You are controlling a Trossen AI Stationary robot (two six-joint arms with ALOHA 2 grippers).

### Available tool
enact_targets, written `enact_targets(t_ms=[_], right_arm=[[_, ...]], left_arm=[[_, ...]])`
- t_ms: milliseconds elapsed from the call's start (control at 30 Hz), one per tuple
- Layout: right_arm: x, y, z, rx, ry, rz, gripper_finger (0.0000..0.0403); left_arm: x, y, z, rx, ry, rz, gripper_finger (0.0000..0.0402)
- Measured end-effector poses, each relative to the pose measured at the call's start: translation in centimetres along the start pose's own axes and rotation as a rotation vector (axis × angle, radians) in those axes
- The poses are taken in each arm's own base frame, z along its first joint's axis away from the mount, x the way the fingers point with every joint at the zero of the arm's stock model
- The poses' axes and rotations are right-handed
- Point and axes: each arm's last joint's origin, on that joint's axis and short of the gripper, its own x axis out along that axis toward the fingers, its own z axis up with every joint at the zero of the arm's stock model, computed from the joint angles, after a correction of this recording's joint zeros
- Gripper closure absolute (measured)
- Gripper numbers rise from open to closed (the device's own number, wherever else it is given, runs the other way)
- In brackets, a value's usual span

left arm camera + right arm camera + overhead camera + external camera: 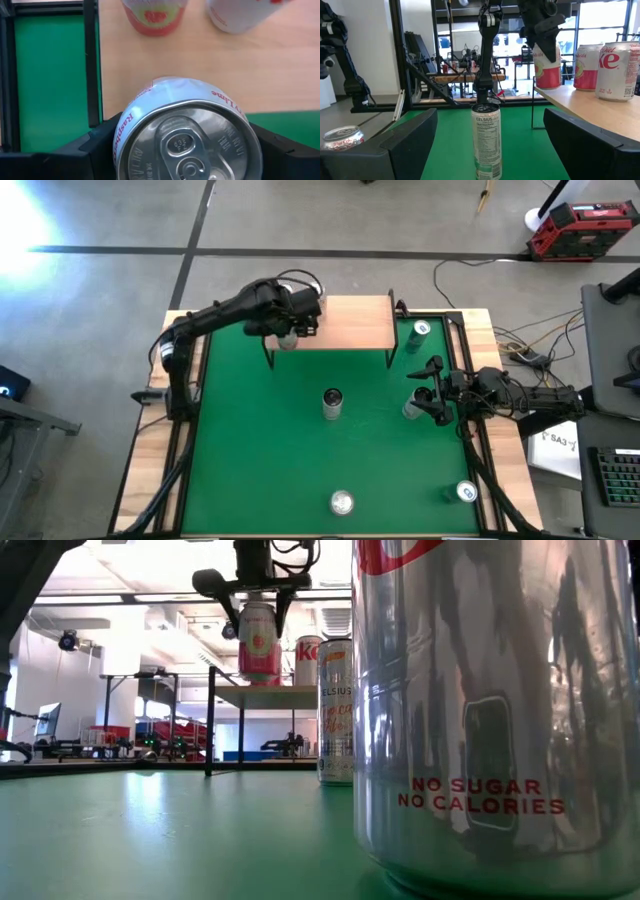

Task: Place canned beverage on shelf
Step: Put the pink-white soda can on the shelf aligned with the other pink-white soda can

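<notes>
A pink-and-white beverage can (258, 640) hangs in my left gripper (256, 602), just above the near left part of the shelf (350, 320). The shelf is a light-wood board on thin black legs at the far edge of the green mat. A pink can (155, 17) and a red-and-white cola can (240, 15) stand on the board behind the held can. My right gripper (432, 392) waits open at the mat's right side with nothing between its fingers (410, 145). My left gripper pinches the can's side wall (125, 135) just below the rim, one finger (95, 147) on each side. The fingers come steeply from above. The can hangs upright, top up, over the board's near edge (200, 107), seemingly clear of it.
A tall slim can (332, 402) stands mid-mat. More cans (420, 330) stand at the near edge (343, 502), the near right corner (466, 492), beside my right gripper (412, 408) and right of the shelf. A large cola can (500, 710) fills the low view's right.
</notes>
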Motion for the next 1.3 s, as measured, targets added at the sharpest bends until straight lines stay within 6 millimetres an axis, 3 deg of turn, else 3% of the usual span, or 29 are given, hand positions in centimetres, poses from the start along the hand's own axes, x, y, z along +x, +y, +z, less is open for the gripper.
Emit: enact_targets(t_ms=[467,700,1067,1300], right_arm=[[0.0,0.0,0.0,0.000,0.000,0.000,0.0046],[0.0,0.0,0.0,0.000,0.000,0.000,0.0046],[0.0,0.0,0.0,0.000,0.000,0.000,0.0046],[0.0,0.0,0.0,0.000,0.000,0.000,0.0046]], left_arm=[[0.7,0.8,1.8,-0.053,0.010,0.016,0.0113],[2.0,0.5,1.9,-0.047,0.014,0.031,0.0112],[2.2,0.5,2.1,-0.054,0.020,0.025,0.0111],[2.3,0.5,2.1,-0.045,0.028,0.026,0.0060]])
